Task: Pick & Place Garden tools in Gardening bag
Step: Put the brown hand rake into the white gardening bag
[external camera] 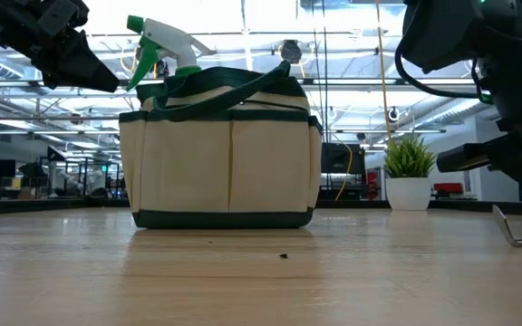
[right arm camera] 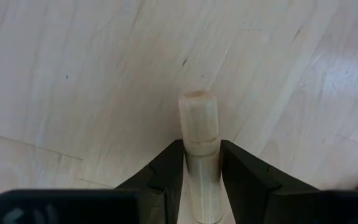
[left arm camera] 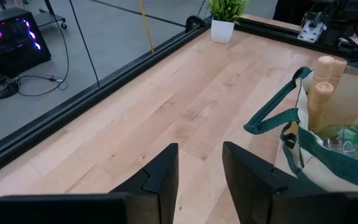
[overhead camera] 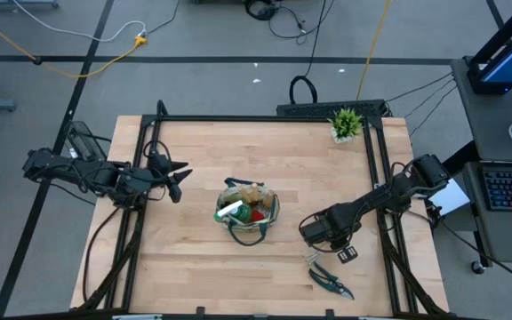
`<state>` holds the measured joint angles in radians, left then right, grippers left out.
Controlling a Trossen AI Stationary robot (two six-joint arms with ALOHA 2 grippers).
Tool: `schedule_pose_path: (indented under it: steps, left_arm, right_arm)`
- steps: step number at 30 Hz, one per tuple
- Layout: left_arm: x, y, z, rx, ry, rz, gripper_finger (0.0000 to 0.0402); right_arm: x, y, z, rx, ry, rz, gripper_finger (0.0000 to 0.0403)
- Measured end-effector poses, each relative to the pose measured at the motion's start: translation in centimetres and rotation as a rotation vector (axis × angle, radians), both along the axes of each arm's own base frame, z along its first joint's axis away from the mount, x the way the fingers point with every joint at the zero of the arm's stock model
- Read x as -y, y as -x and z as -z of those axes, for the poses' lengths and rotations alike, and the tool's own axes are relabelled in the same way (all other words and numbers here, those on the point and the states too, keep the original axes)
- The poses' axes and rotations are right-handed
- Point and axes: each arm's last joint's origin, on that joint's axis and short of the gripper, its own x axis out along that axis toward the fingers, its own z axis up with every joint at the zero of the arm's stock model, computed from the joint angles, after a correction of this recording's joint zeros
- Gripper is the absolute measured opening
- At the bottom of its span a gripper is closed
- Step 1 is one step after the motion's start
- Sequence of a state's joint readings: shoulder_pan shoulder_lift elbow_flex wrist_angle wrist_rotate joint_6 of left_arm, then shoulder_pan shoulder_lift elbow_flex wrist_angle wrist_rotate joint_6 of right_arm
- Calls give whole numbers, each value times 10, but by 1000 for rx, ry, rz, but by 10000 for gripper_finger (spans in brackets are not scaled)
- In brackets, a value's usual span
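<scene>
Left tool (overhead camera: 178,180) raised, fingers parted, empty, right tool (right arm camera: 202,163) low, fingers clamped on wooden handle (right arm camera: 198,118)

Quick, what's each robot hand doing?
Left gripper: open, holding nothing, beside the bag.
Right gripper: shut on a wooden tool handle.

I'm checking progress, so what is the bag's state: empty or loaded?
Loaded. The bag stands upright with wooden handles and a green-and-white sprayer poking out of its top. The shears lie outside on the table.

Wooden-handled tool (right arm camera: 199,134) with its metal end hidden below the right gripper's (right arm camera: 202,163) fingers, gardening bag (left arm camera: 328,134) cut off at the left wrist view's edge, its contents partly hidden inside.
</scene>
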<state>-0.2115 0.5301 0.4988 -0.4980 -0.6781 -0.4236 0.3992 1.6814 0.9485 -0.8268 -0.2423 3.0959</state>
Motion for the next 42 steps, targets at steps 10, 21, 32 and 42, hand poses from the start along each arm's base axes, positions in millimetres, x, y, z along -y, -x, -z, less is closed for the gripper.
schedule_pose_path:
  steps: [10,21,32,42]
  left_arm:
    - [0,0,0,0,0,0,129]
    - [0,0,0,0,0,0,129]
    - [0,0,0,3,4,-2,129]
    - [0,0,0,4,5,-3,129]
  right_arm:
    - [0,0,0,4,-4,-11,100]
    - [0,-1,0,24,-13,-70,100]
    - [2,1,0,-1,0,-71,100]
    - [4,2,0,0,-8,-135,100]
